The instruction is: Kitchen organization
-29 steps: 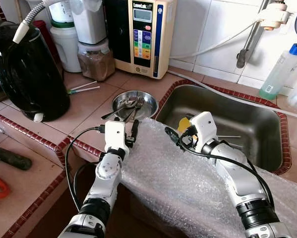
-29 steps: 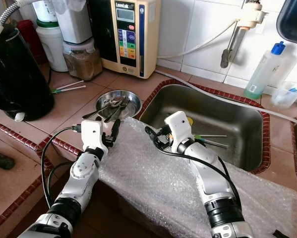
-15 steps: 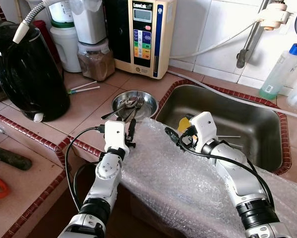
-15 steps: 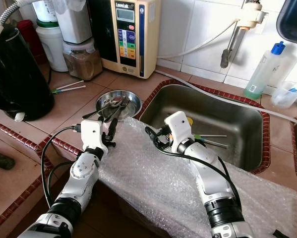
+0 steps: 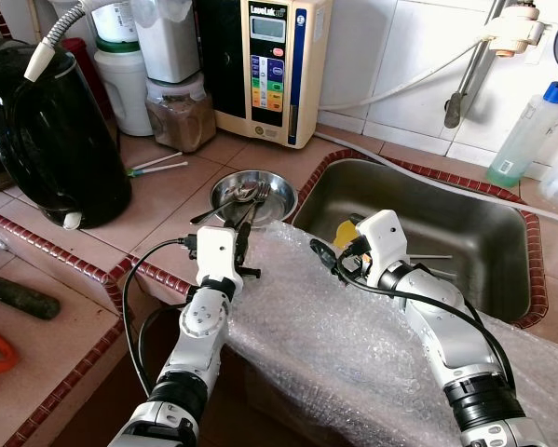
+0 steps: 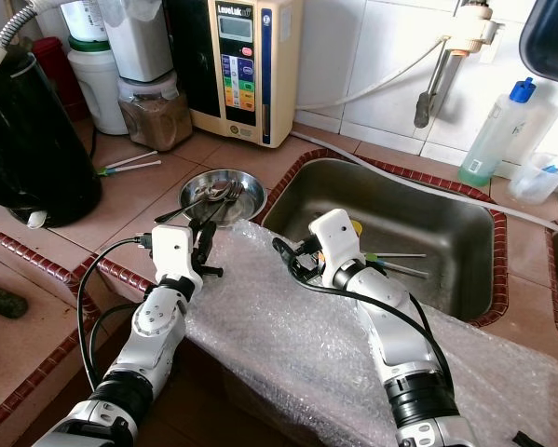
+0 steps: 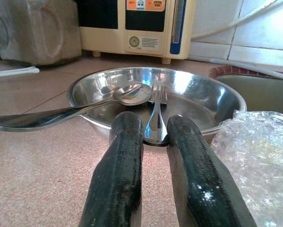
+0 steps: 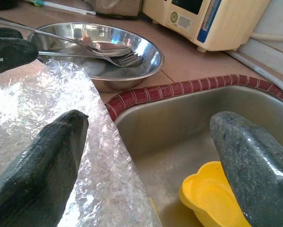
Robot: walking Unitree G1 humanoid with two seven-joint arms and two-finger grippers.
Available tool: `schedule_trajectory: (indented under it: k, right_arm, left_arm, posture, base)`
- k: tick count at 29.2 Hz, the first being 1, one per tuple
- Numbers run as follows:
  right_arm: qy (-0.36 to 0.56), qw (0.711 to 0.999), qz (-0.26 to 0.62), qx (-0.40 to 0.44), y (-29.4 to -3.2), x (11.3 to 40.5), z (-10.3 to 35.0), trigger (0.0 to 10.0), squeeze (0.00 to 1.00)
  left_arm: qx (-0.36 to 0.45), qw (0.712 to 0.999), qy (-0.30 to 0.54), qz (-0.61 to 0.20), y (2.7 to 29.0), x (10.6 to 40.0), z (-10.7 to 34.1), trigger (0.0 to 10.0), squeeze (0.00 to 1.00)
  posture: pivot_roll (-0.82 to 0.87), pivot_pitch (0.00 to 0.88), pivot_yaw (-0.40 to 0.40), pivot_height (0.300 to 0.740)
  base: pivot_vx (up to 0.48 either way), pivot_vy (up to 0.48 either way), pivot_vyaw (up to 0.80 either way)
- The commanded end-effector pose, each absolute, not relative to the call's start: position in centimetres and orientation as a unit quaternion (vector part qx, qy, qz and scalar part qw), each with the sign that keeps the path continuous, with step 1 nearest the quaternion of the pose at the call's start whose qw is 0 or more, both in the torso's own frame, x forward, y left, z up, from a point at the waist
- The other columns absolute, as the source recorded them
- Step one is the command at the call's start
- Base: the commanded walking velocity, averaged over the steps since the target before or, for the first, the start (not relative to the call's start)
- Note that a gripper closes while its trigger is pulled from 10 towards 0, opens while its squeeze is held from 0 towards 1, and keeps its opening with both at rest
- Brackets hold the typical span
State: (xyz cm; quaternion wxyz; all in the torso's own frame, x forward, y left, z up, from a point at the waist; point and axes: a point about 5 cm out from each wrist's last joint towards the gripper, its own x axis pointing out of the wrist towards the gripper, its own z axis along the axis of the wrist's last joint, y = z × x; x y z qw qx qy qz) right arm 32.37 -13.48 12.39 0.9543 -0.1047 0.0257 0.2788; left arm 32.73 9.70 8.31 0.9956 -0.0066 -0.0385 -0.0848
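A steel bowl (image 5: pixel 280 191) sits on the tiled counter left of the sink, holding a spoon (image 7: pixel 132 93) and a fork (image 7: pixel 156 111). The fork's handle sticks out over the bowl's near rim. My left gripper (image 7: pixel 154 125) is at that rim, fingers closed to a narrow gap with the end of the handle between the tips. My right gripper (image 8: pixel 150 120) hangs wide open over the sink's left edge, above a yellow cup-like piece (image 8: pixel 207 201). Bubble wrap (image 5: pixel 334 326) lies under both arms.
The steel sink (image 5: pixel 465 233) holds some thin utensils (image 5: pixel 432 258). A black appliance (image 5: pixel 50 130) stands at the left. A cream water machine (image 5: pixel 269 65), a jar of brown powder (image 5: pixel 181 112) and white containers line the back wall. A spray bottle (image 5: pixel 525 135) stands at the far right.
The left gripper's fingers have drawn closer together around the fork handle. The right arm has stayed put.
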Motion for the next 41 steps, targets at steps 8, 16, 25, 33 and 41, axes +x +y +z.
schedule_trajectory:
  k: [8, 16, 25, 33, 41]
  right_arm:
    - [0.021, 0.953, 0.28, -0.109, -13.5, 32.3, 12.6, 10.0, 0.0]
    - [0.022, 0.953, 0.28, -0.111, -13.6, 32.4, 12.6, 10.0, 0.0]
    - [0.022, 0.952, 0.283, -0.113, -13.5, 32.6, 12.7, 10.0, 0.0]
    - [0.021, 0.951, 0.285, -0.116, -13.6, 32.9, 12.8, 10.0, 0.0]
    - [0.011, 0.955, 0.292, -0.055, -12.5, 35.3, 14.9, 10.0, 0.0]
  left_arm:
    - [0.007, 0.994, -0.055, -0.09, 9.4, 33.0, 8.9, 0.0, 0.0]
    - [0.074, 0.982, -0.141, -0.097, 9.3, 33.0, 11.2, 0.0, 0.0]
    - [0.075, 0.972, -0.203, -0.093, 9.6, 33.1, 14.1, 0.0, 0.0]
    - [0.081, 0.972, -0.198, -0.093, 10.1, 32.7, 14.0, 0.0, 0.0]
    - [0.099, 0.965, -0.213, -0.114, 10.5, 31.6, 14.0, 0.0, 0.0]
  posture:
    - [-0.08, 0.0, -0.003, 0.74]
    - [-0.08, 0.0, -0.007, 0.74]
    - [-0.06, 0.0, -0.017, 0.74]
    - [-0.06, 0.0, -0.023, 0.74]
    - [-0.02, 0.0, -0.045, 0.74]
  base:
    - [0.0, 0.0, 0.0]
    - [0.0, 0.0, 0.0]
    - [0.0, 0.0, 0.0]
    - [0.0, 0.0, 0.0]
    - [0.0, 0.0, 0.0]
